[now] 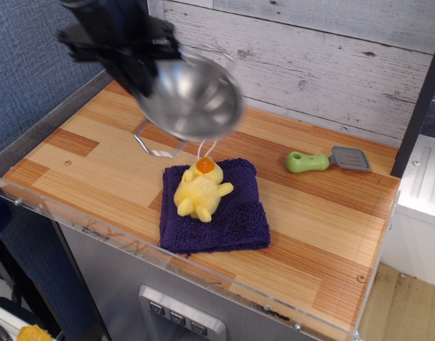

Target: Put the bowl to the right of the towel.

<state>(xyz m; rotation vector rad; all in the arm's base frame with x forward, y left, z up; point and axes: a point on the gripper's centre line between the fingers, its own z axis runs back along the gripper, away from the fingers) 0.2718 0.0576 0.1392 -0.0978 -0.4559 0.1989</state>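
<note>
The shiny steel bowl (pixel 192 99) hangs in the air, tilted, above the counter just behind the towel's far left corner. One wire loop handle dangles below it. My black gripper (pixel 135 60) is shut on the bowl's left rim, high at the upper left, blurred by motion. The dark purple towel (pixel 228 213) lies flat at the counter's middle front. A yellow plush duck (pixel 201 190) with an orange beak lies on its left half.
A green-handled spatula (pixel 323 160) with a grey head lies on the wooden counter (pixel 323 220) to the right rear of the towel. A plank wall (pixel 309 57) runs along the back. A dark post (pixel 419 106) stands at the right rear.
</note>
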